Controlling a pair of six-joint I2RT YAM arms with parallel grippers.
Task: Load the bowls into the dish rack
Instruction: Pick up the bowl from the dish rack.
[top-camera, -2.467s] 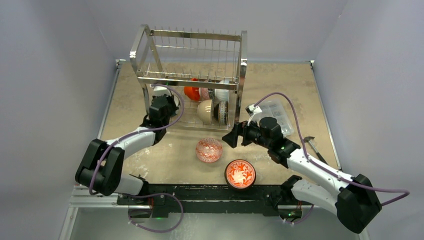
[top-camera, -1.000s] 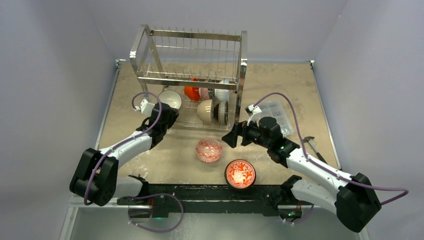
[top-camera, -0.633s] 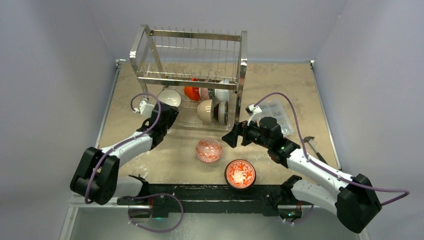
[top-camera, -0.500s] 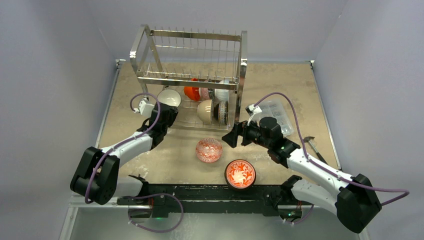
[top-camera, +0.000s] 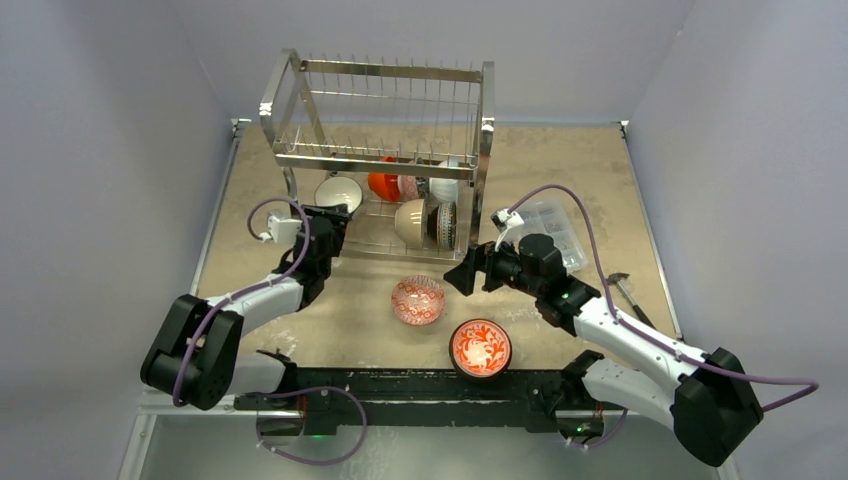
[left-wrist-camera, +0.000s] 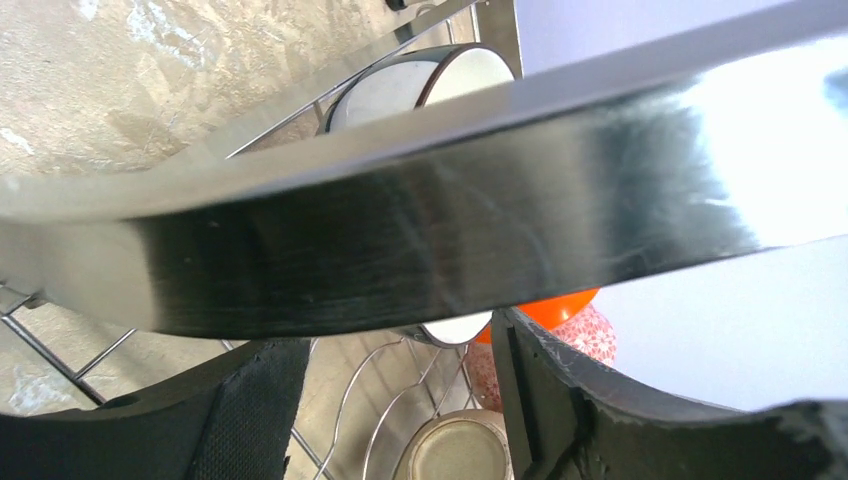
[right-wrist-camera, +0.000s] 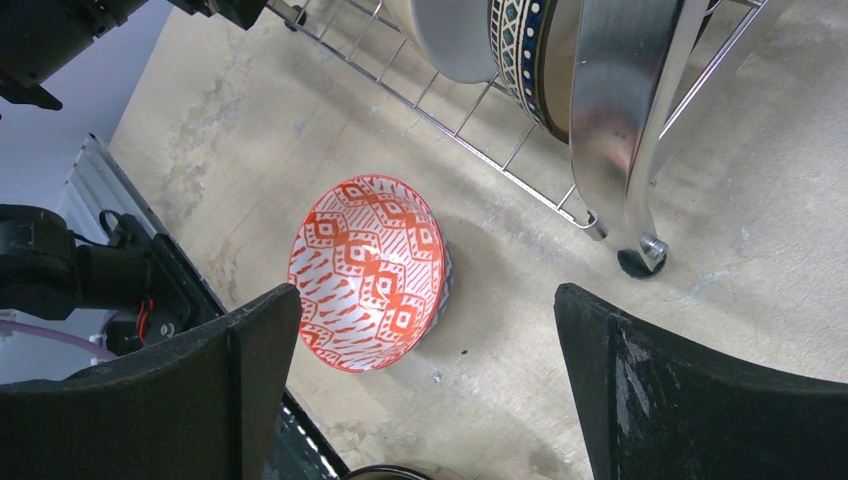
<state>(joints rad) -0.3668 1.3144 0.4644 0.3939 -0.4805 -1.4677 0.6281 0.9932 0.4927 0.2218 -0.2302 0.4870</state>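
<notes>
Left claw (top-camera: 327, 213) has drawn back; white bowl (top-camera: 340, 192) stands just beyond.

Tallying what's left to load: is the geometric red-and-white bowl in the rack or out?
Out. The bowl sits on the table, in front of the dish rack.

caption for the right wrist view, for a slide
Open right hand aimed at a red-and-white patterned bowl beside the dish rack

I see the dish rack (top-camera: 385, 150) toward the counter's (top-camera: 600, 180) far edge, bowls (top-camera: 412, 222) in its lower tier. Two patterned bowls (top-camera: 417, 299) sit by the near edge.
</notes>
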